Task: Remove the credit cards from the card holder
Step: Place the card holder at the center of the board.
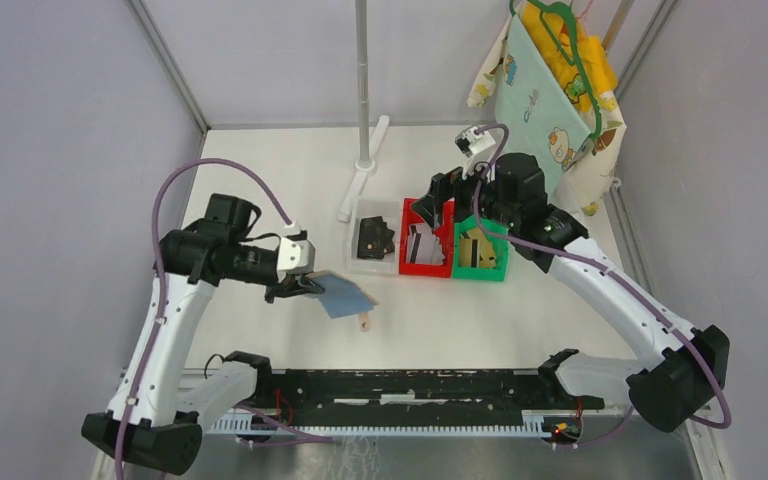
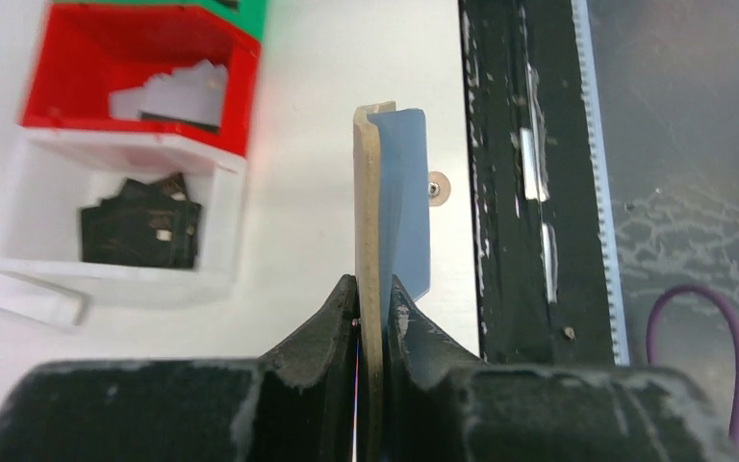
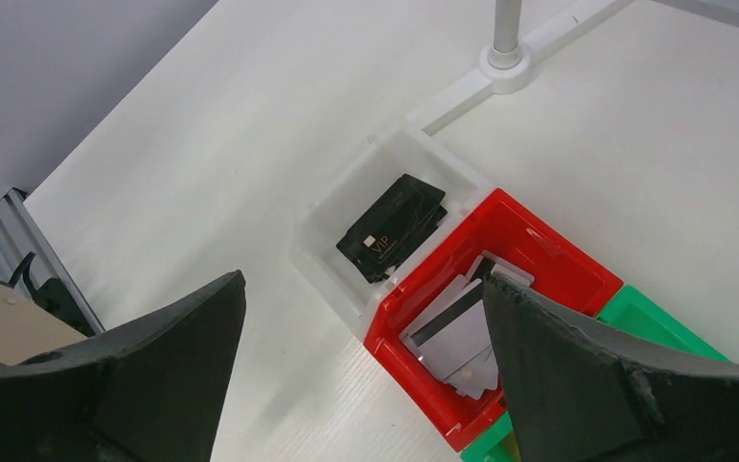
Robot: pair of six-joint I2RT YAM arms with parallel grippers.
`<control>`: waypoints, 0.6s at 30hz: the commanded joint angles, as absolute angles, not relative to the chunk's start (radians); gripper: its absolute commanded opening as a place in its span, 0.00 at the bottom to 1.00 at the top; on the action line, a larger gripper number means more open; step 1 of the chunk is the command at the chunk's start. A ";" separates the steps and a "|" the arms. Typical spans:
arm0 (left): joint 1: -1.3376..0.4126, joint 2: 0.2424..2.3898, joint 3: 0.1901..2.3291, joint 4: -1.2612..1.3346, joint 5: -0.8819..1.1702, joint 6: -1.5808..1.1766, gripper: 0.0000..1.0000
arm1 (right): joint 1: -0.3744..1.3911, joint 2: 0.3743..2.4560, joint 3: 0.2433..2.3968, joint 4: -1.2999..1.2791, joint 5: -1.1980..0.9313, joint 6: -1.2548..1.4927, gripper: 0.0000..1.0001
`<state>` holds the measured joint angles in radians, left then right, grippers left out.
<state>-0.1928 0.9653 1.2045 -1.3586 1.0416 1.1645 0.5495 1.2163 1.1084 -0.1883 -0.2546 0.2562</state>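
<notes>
The card holder (image 1: 345,295) is tan outside and pale blue inside, and my left gripper (image 1: 305,285) is shut on it above the table's left middle. The left wrist view has the card holder (image 2: 385,212) edge-on, pinched in the left gripper (image 2: 373,298); no card shows in it. My right gripper (image 1: 440,200) hangs open over the bins with nothing between its fingers (image 3: 539,366). Black credit cards (image 3: 392,228) lie in the white bin (image 3: 332,207). Silver-grey cards (image 3: 452,332) lie in the red bin (image 3: 539,241). Gold cards (image 1: 477,250) lie in the green bin (image 1: 500,268).
A metal pole on a white foot (image 1: 363,150) stands behind the bins. A cloth bag on a green hanger (image 1: 550,90) hangs at the back right. A black rail (image 1: 410,385) runs along the near edge. The holder's small tan snap tab (image 1: 365,321) points toward the rail.
</notes>
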 commanded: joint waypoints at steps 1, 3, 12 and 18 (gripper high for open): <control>-0.207 1.079 1.152 -1.465 0.916 1.418 0.02 | 0.548 1.193 1.071 -0.174 -0.273 0.270 0.98; -0.210 1.117 1.117 -1.451 0.854 1.461 0.02 | 0.549 1.177 1.045 -0.169 -0.264 0.282 0.98; -0.222 1.204 0.940 -0.920 0.448 1.288 0.07 | 0.543 1.117 0.964 -0.170 -0.133 0.305 0.98; -0.225 1.218 0.799 -0.582 0.217 1.204 0.08 | 0.519 1.076 0.932 -0.173 -0.081 0.328 0.98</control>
<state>-0.2207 1.2114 0.8555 -0.8726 0.4072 1.2716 0.5354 1.1187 0.9451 -0.2054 -0.1413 0.3004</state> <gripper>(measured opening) 0.185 0.979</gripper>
